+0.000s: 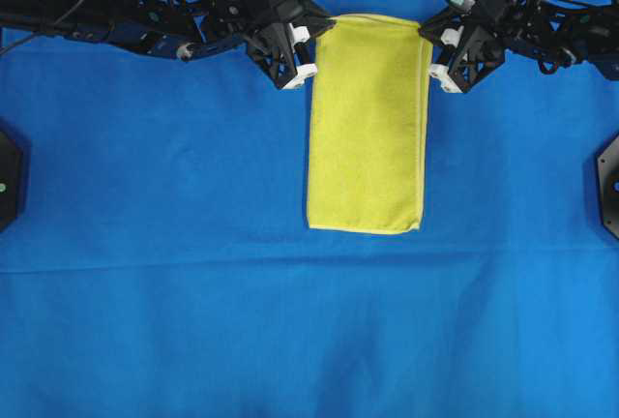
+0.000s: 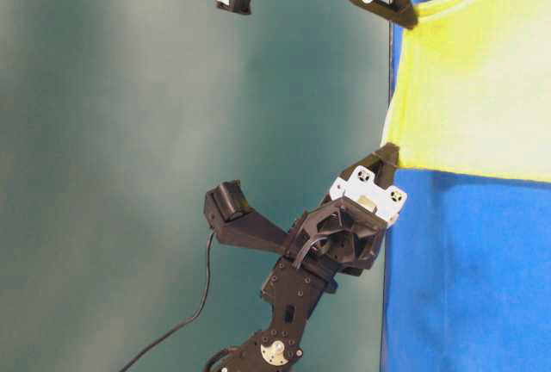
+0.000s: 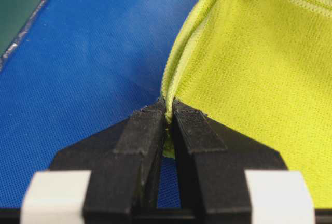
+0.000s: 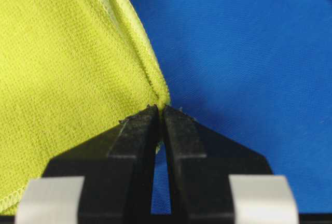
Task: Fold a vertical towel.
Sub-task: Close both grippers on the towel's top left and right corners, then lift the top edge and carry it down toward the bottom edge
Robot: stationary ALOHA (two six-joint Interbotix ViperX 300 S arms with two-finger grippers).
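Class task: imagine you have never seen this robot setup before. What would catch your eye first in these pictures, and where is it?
The small bright yellow microfibre towel stands out, lying lengthwise at the top centre of the large blue cloth. Next come the two black arms at its far corners: the left claw is shut on the towel's corner on the left side of the overhead view, the right claw on the opposite corner. The table-level view shows that gripped edge lifted off the cloth.

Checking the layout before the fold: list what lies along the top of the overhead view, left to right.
Left arm → left gripper, shut on the towel's corner → towel → right gripper, shut on the other top corner → right arm. The blue cloth lies under all of it.
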